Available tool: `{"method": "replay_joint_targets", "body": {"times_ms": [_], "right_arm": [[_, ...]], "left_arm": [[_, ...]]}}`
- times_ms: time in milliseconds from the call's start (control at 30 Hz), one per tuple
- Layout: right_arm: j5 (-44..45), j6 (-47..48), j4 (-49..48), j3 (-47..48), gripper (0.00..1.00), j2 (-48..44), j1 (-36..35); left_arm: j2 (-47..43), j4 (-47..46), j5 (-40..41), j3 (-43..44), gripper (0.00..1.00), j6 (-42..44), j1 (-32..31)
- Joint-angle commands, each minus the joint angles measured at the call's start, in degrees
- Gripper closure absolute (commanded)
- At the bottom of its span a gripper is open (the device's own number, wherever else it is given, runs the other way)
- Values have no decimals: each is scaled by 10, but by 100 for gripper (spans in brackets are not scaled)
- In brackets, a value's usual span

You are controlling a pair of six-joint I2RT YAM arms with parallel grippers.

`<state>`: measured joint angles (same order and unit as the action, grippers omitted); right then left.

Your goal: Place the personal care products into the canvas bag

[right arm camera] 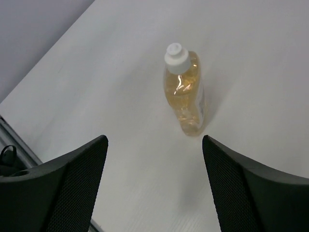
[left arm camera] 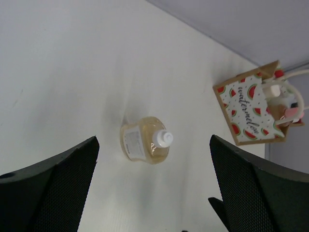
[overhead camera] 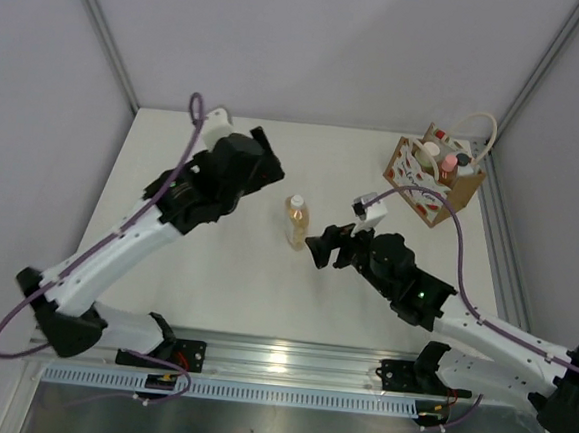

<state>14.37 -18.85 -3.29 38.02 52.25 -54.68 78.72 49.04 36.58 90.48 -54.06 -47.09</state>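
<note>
Two grippers, both empty, with one flask standing between them. The left gripper [overhead camera: 262,154] has its jaws spread wide with nothing in them, and it hangs above the table [overhead camera: 214,281] at about 11 o'clock from the flask [overhead camera: 296,221]. Its wrist camera looks down past both fingers [left arm camera: 53,188] onto the white cap, and neither finger touches the flask.

The right gripper [overhead camera: 319,249] sits lower, at about 5 o'clock from the flask. Its jaws are also parted and hold nothing, and its nose points straight at the amber body. In its own view the flask is framed in the gap between the fingers [right arm camera: 58,188], but it is not yet between them. I read that as a lined-up approach, jaws held apart so they can slide around the body before closing.

The flask is upright at mid-table, where either arm could take it. The bag [overhead camera: 413,171] stands at about 2 o'clock from it, near the far right corner, with its mouth up and its rope handles arched clear of the opening. That puts it on the right arm's side, so the right arm looks like the natural carrier. Three bottles [overhead camera: 448,165] already poke their caps out of the bag — pink, white and dark. By my count the flask is the last one out.
</note>
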Motion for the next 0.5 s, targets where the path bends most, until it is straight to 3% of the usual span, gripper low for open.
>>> {"method": "replay_joint_targets", "body": {"times_ms": [0, 167, 200, 467], "right_arm": [[30, 36, -15, 74, 16, 74, -1], [63, 60, -12, 168, 9, 202, 7], [67, 63, -7, 196, 9, 241, 12], [65, 78, -14, 250, 7, 368, 67]], "left_arm": [[-85, -82, -26, -98, 1, 88, 41], [-239, -165, -57, -243, 1, 142, 63], [-263, -204, -90, -311, 1, 149, 63], [-477, -368, -193, -546, 1, 166, 62]]}}
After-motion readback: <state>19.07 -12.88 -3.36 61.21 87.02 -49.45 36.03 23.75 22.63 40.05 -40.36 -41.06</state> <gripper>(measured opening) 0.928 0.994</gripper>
